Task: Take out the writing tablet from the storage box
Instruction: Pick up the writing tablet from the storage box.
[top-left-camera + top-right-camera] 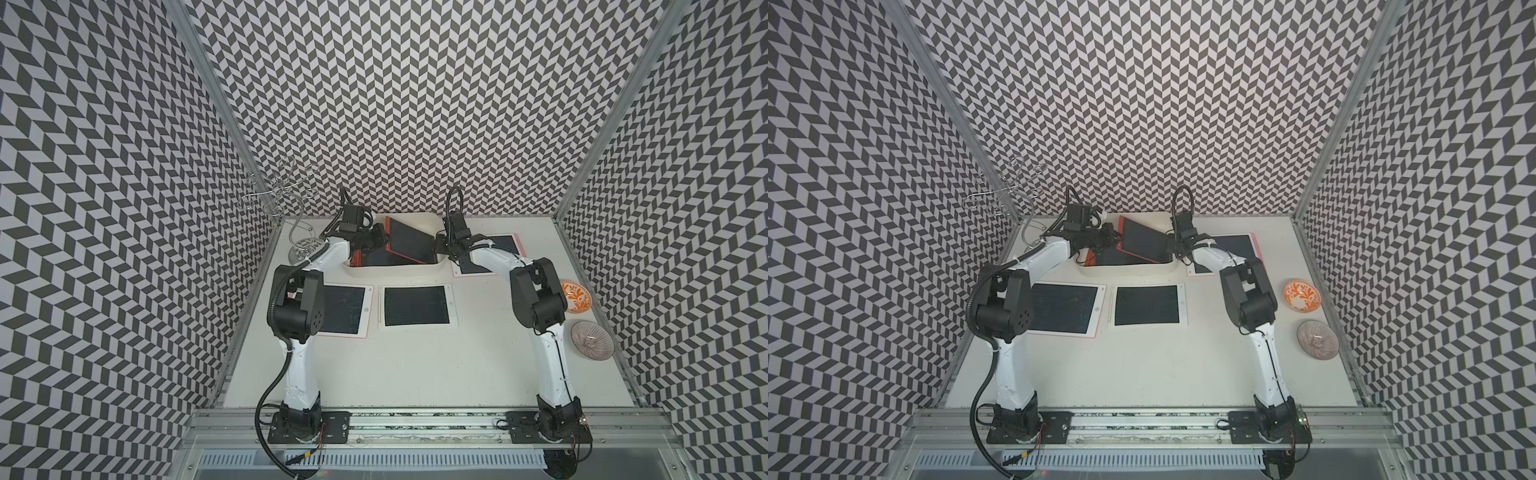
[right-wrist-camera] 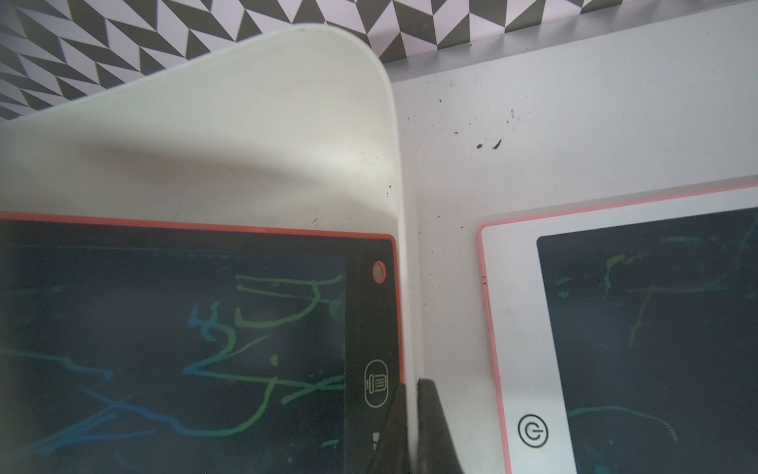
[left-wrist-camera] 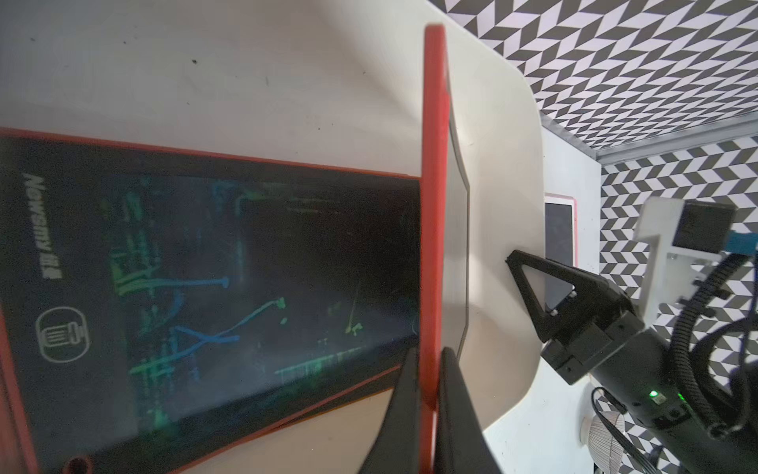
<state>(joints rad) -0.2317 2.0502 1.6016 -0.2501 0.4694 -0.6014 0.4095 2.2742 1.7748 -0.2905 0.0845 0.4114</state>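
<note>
Black-and-white chevron panels close in a pale surface (image 1: pixel 415 365) on three sides. The storage box (image 1: pixel 395 272), a cream tub with rounded corners, sits against the middle of the far edge.

Inside it the red-framed writing tablet (image 1: pixel 409 241) stands tilted, with the edge nearer the left arm raised and its other end down by the box's right wall. The left end effector (image 1: pixel 383 240) is pinched narrow on that raised edge. In the left wrist view its black fingers (image 3: pixel 402 418) press on either side of the red frame. Beneath the tilted one, a second red tablet (image 1: pixel 374 258) lies flat on the box floor, its dark screen marked with green and blue scribbles.

The right end effector (image 1: pixel 439 246) is closed on the box's right wall. The right wrist view shows one of its fingers (image 2: pixel 437 435) outside the cream wall and the other inside.

Three white tablets lie flat on the surface:
- One white tablet (image 1: pixel 505 244) is just beside the box's right wall, with a gap between them.
- A middle white tablet (image 1: pixel 417 306) lies in front of the box.
- A left white tablet (image 1: pixel 345 309) is partly under the left arm.

A wire stand (image 1: pixel 286 195) rises at the far left corner. Along the right edge sit an orange patterned bowl (image 1: pixel 575 296) and a ribbed pinkish bowl (image 1: pixel 592 338).
</note>
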